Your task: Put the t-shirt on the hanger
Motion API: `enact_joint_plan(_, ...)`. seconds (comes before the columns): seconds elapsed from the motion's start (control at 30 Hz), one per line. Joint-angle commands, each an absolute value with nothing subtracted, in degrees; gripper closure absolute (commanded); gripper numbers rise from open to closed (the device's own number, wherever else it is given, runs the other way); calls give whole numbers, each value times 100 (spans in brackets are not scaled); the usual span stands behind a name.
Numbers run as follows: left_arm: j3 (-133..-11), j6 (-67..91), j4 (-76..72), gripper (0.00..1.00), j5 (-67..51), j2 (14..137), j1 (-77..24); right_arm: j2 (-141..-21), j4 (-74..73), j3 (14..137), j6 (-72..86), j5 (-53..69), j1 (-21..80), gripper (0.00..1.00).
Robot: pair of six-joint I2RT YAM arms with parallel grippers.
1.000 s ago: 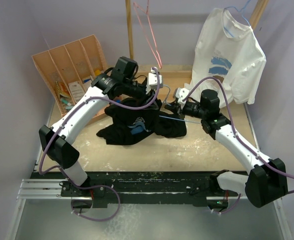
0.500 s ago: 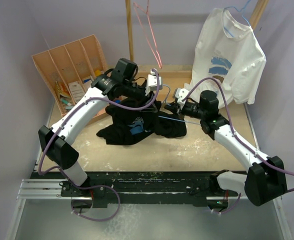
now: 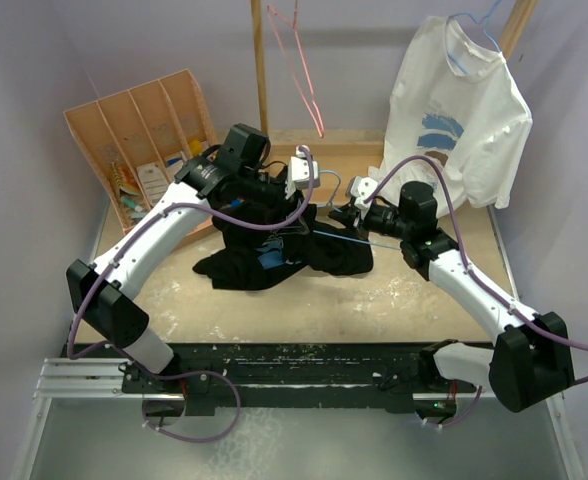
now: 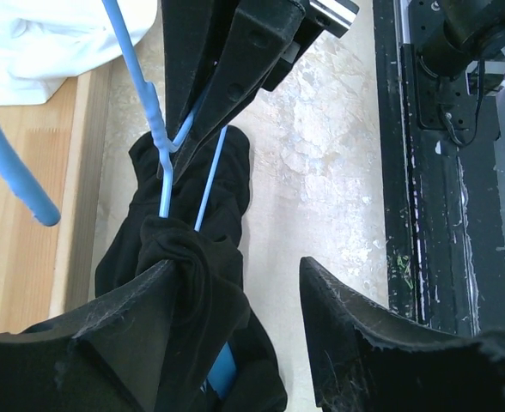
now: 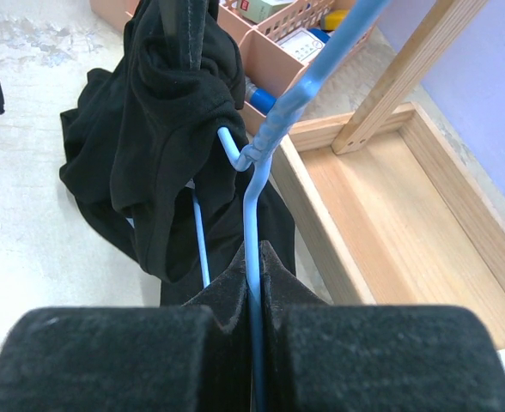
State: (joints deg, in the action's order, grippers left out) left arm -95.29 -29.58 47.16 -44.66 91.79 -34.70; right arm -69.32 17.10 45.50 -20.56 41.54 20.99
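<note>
The black t-shirt (image 3: 264,255) lies bunched on the table, one part lifted and gathered round the light-blue wire hanger (image 3: 349,240). My right gripper (image 5: 254,253) is shut on the hanger (image 5: 252,197) just below its twisted neck, holding it above the table. In the left wrist view, my left gripper (image 4: 237,263) stands open, with a fold of the t-shirt (image 4: 192,283) resting against its left finger and bare table showing between the fingers. The hanger (image 4: 162,163) runs up from that fold. From above, the left gripper (image 3: 299,205) hovers over the raised cloth.
A white t-shirt (image 3: 459,110) hangs on a blue hanger at the back right. A pink-red hanger (image 3: 299,70) hangs by a wooden post. A wooden divided organiser (image 3: 139,140) stands at the back left. A low wooden frame (image 3: 334,145) lies behind the arms.
My left gripper's jaws have spread apart, letting go of the cloth, and the left wrist has shifted slightly left. The right arm and the hanger have stayed put.
</note>
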Motion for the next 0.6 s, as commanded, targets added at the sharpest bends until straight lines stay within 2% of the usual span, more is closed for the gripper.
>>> enact_joint_plan(0.0,-9686,-2987,4469,38,-4357,8978,-3501,-6796,2147,4549,-1994,4263,2118,100)
enact_joint_plan(0.27,-9750,-3258,4405,37,-3981,9059,-3498,-6820,2145,4555,-2018,4340,2118,100)
enact_joint_plan(0.57,-10206,-3222,4473,29,-4181,9319,-3498,-6775,1962,4544,-2143,4359,2123,100)
